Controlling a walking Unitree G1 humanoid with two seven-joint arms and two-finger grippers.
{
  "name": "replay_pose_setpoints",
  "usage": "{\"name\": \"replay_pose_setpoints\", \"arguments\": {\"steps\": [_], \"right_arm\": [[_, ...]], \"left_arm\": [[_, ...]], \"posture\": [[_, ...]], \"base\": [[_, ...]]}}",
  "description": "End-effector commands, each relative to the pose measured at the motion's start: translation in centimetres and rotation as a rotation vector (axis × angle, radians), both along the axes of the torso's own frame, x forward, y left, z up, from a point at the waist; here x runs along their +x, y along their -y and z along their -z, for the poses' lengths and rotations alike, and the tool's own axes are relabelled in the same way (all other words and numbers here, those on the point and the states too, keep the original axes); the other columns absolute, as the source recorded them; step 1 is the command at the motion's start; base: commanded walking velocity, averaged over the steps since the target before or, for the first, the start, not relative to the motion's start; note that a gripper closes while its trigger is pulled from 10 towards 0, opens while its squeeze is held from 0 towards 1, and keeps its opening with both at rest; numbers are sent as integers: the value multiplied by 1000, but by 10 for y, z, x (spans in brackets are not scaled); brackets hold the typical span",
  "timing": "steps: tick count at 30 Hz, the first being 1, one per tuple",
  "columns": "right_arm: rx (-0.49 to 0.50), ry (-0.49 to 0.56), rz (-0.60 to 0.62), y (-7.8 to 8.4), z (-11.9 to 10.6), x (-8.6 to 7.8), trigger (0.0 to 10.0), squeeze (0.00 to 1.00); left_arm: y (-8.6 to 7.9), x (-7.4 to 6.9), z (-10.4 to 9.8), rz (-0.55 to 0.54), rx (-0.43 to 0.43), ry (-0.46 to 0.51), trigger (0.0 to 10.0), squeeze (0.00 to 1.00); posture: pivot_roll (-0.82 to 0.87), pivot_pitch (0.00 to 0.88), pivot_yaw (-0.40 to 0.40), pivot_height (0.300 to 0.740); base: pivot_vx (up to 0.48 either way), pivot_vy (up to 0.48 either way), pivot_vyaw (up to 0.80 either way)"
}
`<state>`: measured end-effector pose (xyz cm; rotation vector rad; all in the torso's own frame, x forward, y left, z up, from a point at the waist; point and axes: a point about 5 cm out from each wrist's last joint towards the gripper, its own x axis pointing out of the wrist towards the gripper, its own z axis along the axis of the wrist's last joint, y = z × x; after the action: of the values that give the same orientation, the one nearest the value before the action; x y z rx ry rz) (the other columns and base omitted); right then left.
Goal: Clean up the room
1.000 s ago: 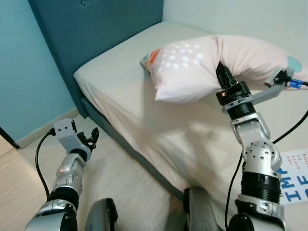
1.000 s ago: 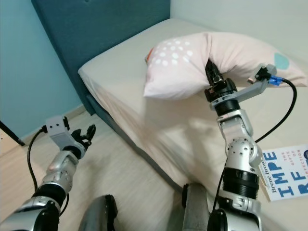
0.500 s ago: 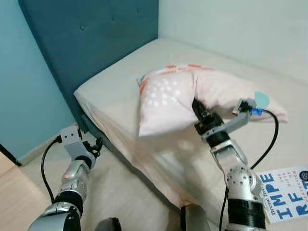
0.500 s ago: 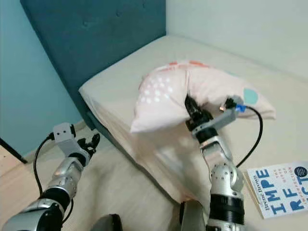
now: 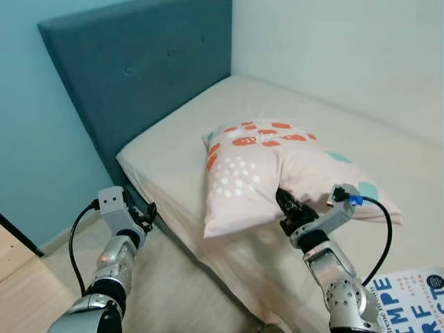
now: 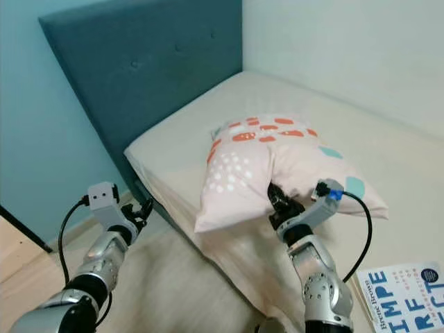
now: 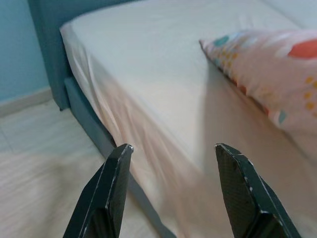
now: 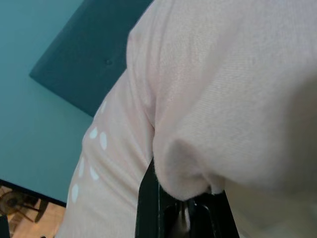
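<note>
Leftward: left gripper low beside bed, fingers spread apart, nothing between; bed edge and floor just ahead. Right gripper clamped on pink pillow's near edge, fabric bunched between fingers; pillow above bed, ahead of pincer. Book further right.

Right hand fingertips seemingly under pillow

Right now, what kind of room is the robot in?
Most likely a bedroom: a bed with a blue padded headboard, and a pink pillow on it, gripped by the right gripper.
</note>
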<state>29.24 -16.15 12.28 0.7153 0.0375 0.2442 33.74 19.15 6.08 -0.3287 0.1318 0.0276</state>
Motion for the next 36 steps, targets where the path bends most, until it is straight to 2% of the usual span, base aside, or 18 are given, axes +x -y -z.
{"name": "replay_pose_setpoints", "arguments": {"steps": [1,7,12,13,16,18,19,22,23,24,28,33,36], "right_arm": [[-4,38,-30,-8,-5,0,0,0],[-17,19,-32,-6,2,0,0,0],[-30,2,-28,-4,8,0,0,0],[-42,-24,-27,-2,16,-2,0,0],[-52,-50,-25,0,24,-4,0,0],[-75,-73,-29,1,31,-6,0,0],[-120,-88,-36,1,37,-7,0,0],[-145,-94,-33,1,39,-7,0,0],[-174,-103,-41,0,41,-7,6353,0],[-198,-105,-51,-1,42,-7,10000,0],[-319,-62,-70,-1,39,-3,10000,0],[-344,-52,-63,0,38,-2,10000,0],[-321,-25,-56,2,33,1,10000,0]], "left_arm": [[2,-7,11,10,2,-36,10000,0],[5,-15,23,31,17,-82,10000,0],[5,-23,33,36,17,-125,10000,0],[5,-30,42,39,25,-159,10000,0],[6,-35,48,42,28,-180,10000,0],[7,-38,51,46,28,-189,10000,0],[9,-39,52,51,26,-192,10000,0],[10,-40,53,56,23,-192,10000,0],[11,-40,53,63,26,-193,10000,0],[12,-40,53,70,28,-194,10000,0],[24,-46,61,134,54,-220,10000,0],[28,-49,64,159,65,-228,10000,0],[34,-57,72,208,87,-264,10000,0]], "posture": [[-102,45,41,712],[-100,37,42,737],[-103,28,39,740],[-107,22,34,740],[-108,18,32,740],[-109,16,30,740],[-109,8,28,740],[-109,8,28,740],[-108,7,27,740],[-106,6,24,740],[-107,3,26,740],[-107,3,26,740],[-107,4,29,740]], "base": [[0,0,0],[0,0,0],[0,0,0],[0,0,0],[0,0,0],[0,0,0],[0,0,0],[0,0,0],[0,0,0],[0,0,0],[0,0,366],[0,0,763],[0,0,763]]}}
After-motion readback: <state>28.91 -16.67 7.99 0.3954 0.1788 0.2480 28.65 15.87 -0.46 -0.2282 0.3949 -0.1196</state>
